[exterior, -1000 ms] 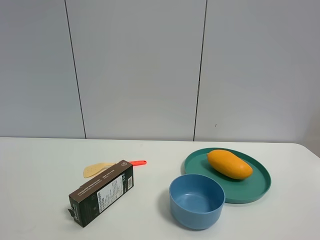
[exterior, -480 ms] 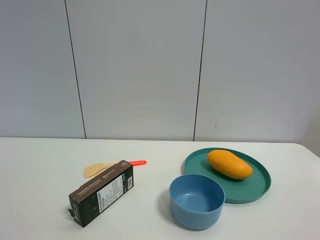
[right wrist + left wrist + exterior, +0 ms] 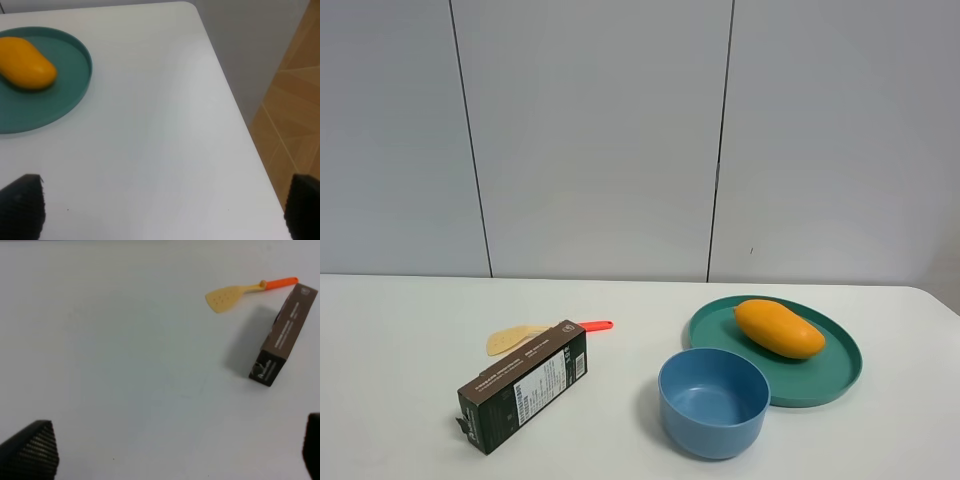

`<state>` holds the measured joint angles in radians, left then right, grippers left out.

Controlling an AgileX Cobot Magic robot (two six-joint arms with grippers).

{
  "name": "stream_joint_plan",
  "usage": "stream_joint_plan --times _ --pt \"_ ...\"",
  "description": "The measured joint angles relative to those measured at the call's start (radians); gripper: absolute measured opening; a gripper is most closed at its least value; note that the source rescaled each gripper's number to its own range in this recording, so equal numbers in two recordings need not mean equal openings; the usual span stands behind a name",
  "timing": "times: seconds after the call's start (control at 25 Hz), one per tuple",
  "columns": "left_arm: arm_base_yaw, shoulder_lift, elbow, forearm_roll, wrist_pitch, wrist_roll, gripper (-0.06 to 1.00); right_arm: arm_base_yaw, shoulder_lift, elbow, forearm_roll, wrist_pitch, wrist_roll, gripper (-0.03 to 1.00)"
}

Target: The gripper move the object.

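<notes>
The yellow-orange mango lies on the green plate at the right of the table. It also shows in the right wrist view, on the plate. Neither arm shows in the exterior view. My left gripper is open, with only its two black fingertips at the picture's corners, over bare table far from the mango. My right gripper is open, its fingertips wide apart, over bare table near the table's right edge, apart from the plate.
A blue bowl stands just in front of the plate. A dark carton lies at the left, with a tan spatula with an orange handle behind it; both show in the left wrist view. The table's right edge and floor are close.
</notes>
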<state>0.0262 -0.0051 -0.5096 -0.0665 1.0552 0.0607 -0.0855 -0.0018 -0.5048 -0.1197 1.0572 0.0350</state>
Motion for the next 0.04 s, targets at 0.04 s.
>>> stream_joint_plan --times 0.04 --pt "0.0 0.0 0.0 0.0 0.0 0.0 1.0 0.0 0.0 0.0 0.0 0.0 0.0 0.93"
